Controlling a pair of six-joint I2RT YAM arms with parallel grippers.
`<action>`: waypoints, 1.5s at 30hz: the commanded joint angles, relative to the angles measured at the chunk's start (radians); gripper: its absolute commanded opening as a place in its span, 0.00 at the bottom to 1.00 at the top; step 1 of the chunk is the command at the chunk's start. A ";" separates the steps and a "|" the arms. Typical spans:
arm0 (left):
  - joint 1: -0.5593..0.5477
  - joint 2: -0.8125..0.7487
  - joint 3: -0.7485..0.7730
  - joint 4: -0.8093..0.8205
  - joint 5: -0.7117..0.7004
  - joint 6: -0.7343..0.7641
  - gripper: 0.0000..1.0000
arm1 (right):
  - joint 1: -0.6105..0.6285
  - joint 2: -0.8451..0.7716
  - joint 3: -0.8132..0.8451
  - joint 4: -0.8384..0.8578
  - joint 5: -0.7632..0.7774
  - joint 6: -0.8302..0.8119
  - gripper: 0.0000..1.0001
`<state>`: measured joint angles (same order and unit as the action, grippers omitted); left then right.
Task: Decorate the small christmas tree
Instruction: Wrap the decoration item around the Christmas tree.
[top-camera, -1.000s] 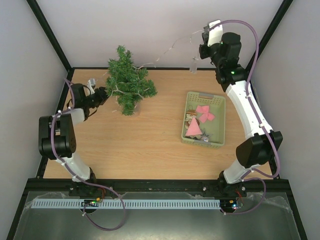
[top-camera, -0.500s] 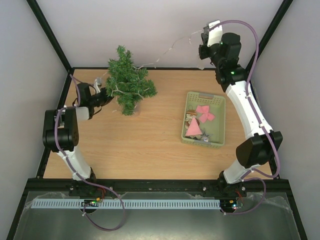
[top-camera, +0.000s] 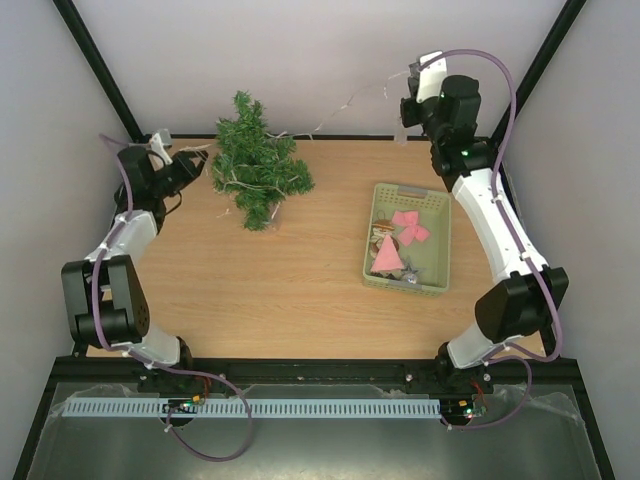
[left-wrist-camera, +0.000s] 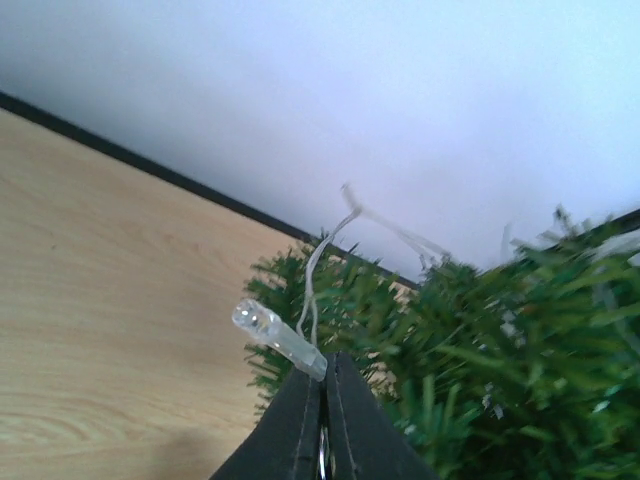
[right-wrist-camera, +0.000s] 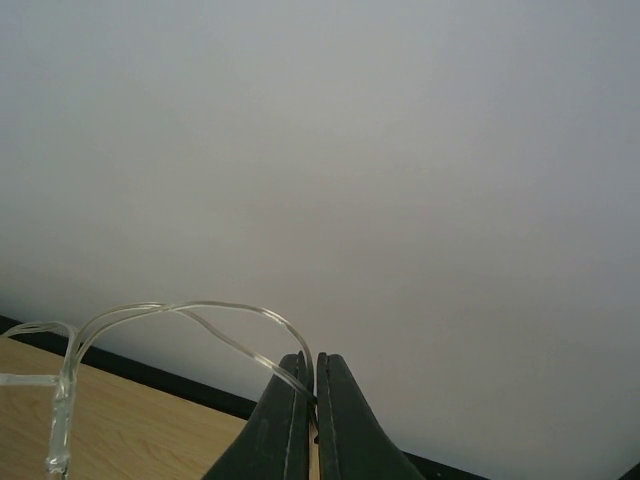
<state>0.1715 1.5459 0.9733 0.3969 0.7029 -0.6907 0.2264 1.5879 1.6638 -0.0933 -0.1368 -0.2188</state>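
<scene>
Since a second ago the left gripper (top-camera: 192, 162) has swung from the tree's lower left flank up toward the far left corner of the table (top-camera: 300, 290), and its jaws, then apart, have closed. The right gripper (top-camera: 408, 88) has barely shifted.

The small christmas tree (top-camera: 255, 170) stands at the far left-centre of the table, close to the back wall (top-camera: 320, 60), with its tip toward that wall in the top view. It is bushy and dark green, roughly conical, with pale strands of a light string (top-camera: 345, 102) threaded across its branches.

The left gripper sits just left of the tree, fingertips pointing at the foliage. In the left wrist view the gripper (left-wrist-camera: 323, 378) is pressed together, pinching the light string (left-wrist-camera: 312, 285) right beside a clear bulb (left-wrist-camera: 275, 337), with the tree (left-wrist-camera: 470, 340) filling the lower right of the frame just beyond.

From the tree the string rises rightward through the air to the right gripper, raised high near the back wall, well apart from the tree. In its wrist view that gripper (right-wrist-camera: 310, 365) is also pressed together on the clear wire (right-wrist-camera: 190, 310).

A pale green basket (top-camera: 437, 205) of ornaments lies on the table's right side.
</scene>
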 joint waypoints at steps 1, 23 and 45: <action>0.020 -0.032 0.090 -0.172 -0.051 0.047 0.02 | -0.005 -0.064 -0.021 0.028 0.044 -0.004 0.02; 0.026 -0.050 0.312 -0.571 -0.014 0.119 0.02 | -0.004 -0.211 -0.246 0.010 0.071 0.011 0.02; 0.048 -0.008 0.428 -0.462 0.035 -0.020 0.02 | -0.005 -0.274 -0.286 -0.098 0.169 0.088 0.02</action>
<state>0.2203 1.4750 1.3334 -0.1406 0.7094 -0.6498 0.2264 1.3621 1.3567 -0.1020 -0.0692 -0.1852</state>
